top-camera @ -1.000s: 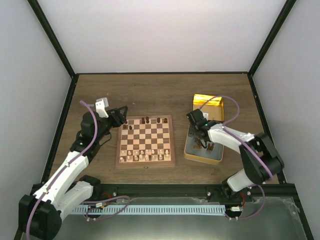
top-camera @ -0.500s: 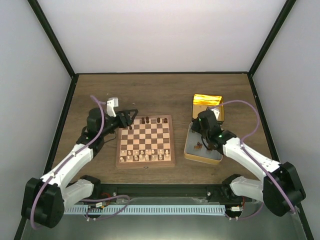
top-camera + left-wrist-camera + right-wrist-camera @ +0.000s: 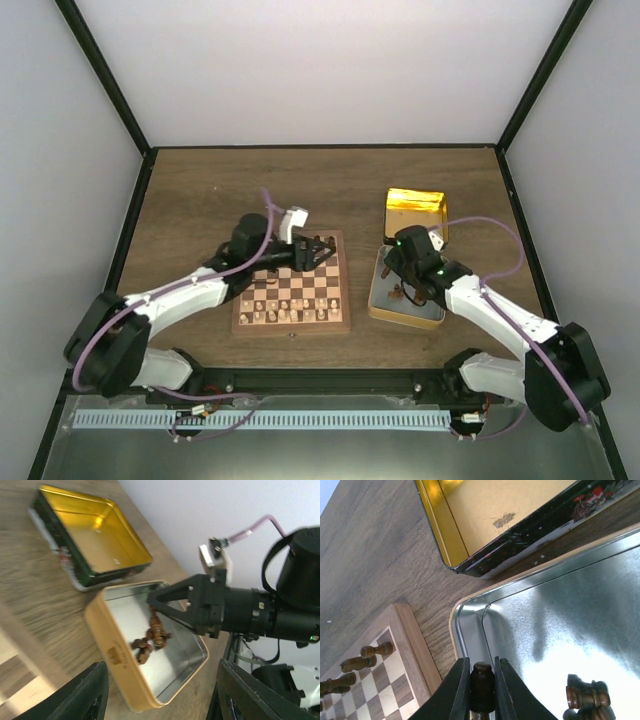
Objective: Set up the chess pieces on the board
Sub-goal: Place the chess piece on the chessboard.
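The board [image 3: 291, 324] lies at the table's centre, with a few dark chess pieces [image 3: 290, 240] on its far row and pale ones on the near rows. My right gripper [image 3: 399, 280] hangs over the open silver-lined tin [image 3: 405, 316] and is shut on a dark chess piece [image 3: 482, 680]. More dark pieces [image 3: 587, 697] lie in the tin; they also show in the left wrist view [image 3: 147, 645]. My left gripper [image 3: 318, 250] is open and empty over the board's far right corner, facing the tin. The board's corner also shows in the right wrist view [image 3: 412, 645].
A gold tin lid [image 3: 415, 201] lies upside down just behind the tin and also shows in the left wrist view [image 3: 90, 535]. Black frame posts and white walls enclose the table.
My left arm has swung right, from left of the board to over its far right corner. My right arm has changed pose and its gripper stays over the tin.
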Robot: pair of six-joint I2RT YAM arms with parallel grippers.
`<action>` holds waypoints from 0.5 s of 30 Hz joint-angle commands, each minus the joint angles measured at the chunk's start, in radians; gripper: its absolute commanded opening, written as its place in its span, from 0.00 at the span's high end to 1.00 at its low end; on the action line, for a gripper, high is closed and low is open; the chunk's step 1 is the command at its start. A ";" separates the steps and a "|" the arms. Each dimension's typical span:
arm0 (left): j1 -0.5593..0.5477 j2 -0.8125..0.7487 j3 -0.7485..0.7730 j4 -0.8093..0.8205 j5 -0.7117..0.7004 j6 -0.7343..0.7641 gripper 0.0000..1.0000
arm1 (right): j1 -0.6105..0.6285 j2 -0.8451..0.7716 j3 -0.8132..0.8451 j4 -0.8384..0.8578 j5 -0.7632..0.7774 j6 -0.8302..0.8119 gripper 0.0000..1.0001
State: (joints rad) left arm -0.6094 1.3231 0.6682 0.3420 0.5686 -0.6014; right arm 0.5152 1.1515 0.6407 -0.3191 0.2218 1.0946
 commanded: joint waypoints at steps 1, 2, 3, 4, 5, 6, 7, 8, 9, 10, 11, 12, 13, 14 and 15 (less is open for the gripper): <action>-0.105 0.122 0.122 0.085 0.025 0.056 0.40 | -0.042 -0.027 0.019 -0.019 -0.070 0.080 0.93; -0.124 0.153 0.147 0.086 0.021 0.065 0.40 | -0.052 -0.035 0.016 -0.016 -0.092 0.085 0.92; -0.141 0.182 0.170 0.088 0.015 0.073 0.40 | -0.061 -0.044 0.013 -0.010 -0.110 0.088 0.93; -0.159 0.213 0.191 0.091 0.012 0.078 0.40 | -0.070 -0.053 0.009 -0.003 -0.126 0.093 0.93; -0.174 0.240 0.209 0.094 0.015 0.082 0.41 | -0.078 -0.067 0.005 0.002 -0.139 0.097 0.93; -0.188 0.271 0.229 0.096 0.019 0.088 0.42 | -0.086 -0.079 0.002 0.004 -0.152 0.102 0.93; -0.199 0.297 0.244 0.096 0.021 0.090 0.43 | -0.094 -0.090 0.000 0.005 -0.165 0.105 0.93; -0.211 0.319 0.260 0.099 0.027 0.093 0.44 | -0.103 -0.100 -0.001 0.003 -0.178 0.109 0.92; -0.221 0.342 0.276 0.101 0.031 0.098 0.46 | -0.111 -0.111 -0.002 0.000 -0.193 0.113 0.93; -0.233 0.362 0.293 0.097 0.030 0.106 0.47 | -0.120 -0.119 -0.002 -0.005 -0.208 0.117 0.92; -0.245 0.382 0.311 0.090 0.023 0.115 0.49 | -0.127 -0.130 -0.002 -0.011 -0.221 0.125 0.93; -0.255 0.399 0.326 0.071 0.009 0.128 0.50 | -0.134 -0.140 -0.004 -0.014 -0.232 0.134 0.92; -0.267 0.415 0.342 0.053 -0.005 0.140 0.52 | -0.139 -0.151 -0.006 -0.015 -0.242 0.137 0.93; -0.277 0.427 0.352 0.038 -0.019 0.156 0.53 | -0.145 -0.164 -0.007 -0.019 -0.250 0.145 0.92; -0.287 0.436 0.357 0.028 -0.040 0.165 0.54 | -0.150 -0.172 -0.007 -0.022 -0.256 0.144 0.93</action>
State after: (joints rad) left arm -0.8623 1.7264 0.9791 0.3943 0.5709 -0.5072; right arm 0.3904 1.0210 0.6384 -0.3222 0.0196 1.2026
